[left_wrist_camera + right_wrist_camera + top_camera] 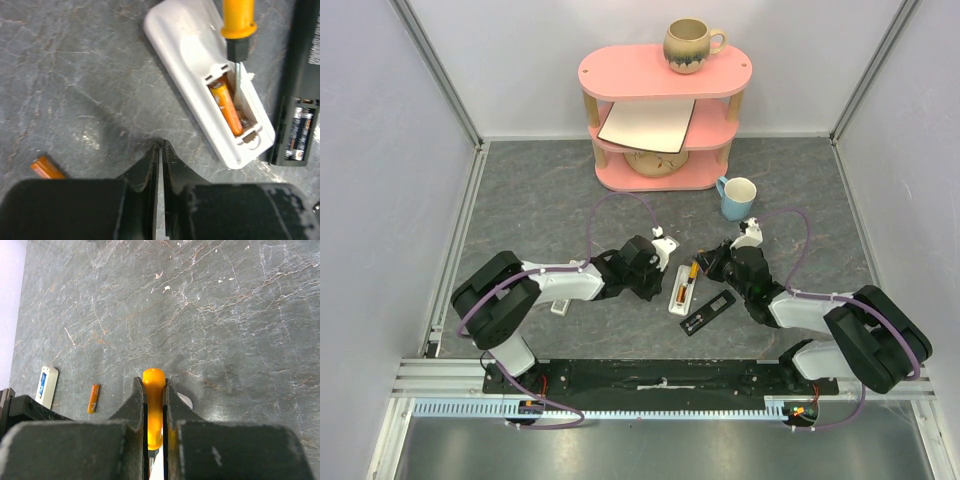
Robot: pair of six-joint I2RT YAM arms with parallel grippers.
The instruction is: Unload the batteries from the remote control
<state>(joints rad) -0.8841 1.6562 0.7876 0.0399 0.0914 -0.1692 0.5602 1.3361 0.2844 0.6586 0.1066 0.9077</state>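
Clenched empty, the left claw (160,148) sits near the remote (187,47), whose orange battery (228,107) lies lengthwise, far end at the screwdriver (239,20) in the right claw's (154,386) grasp.

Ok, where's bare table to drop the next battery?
Bare table lies back left, between the left wall and the pink shelf, and back right, between the blue mug and the right wall. The middle is crowded: white remote, black remote, screwdriver, left gripper and right gripper close together.
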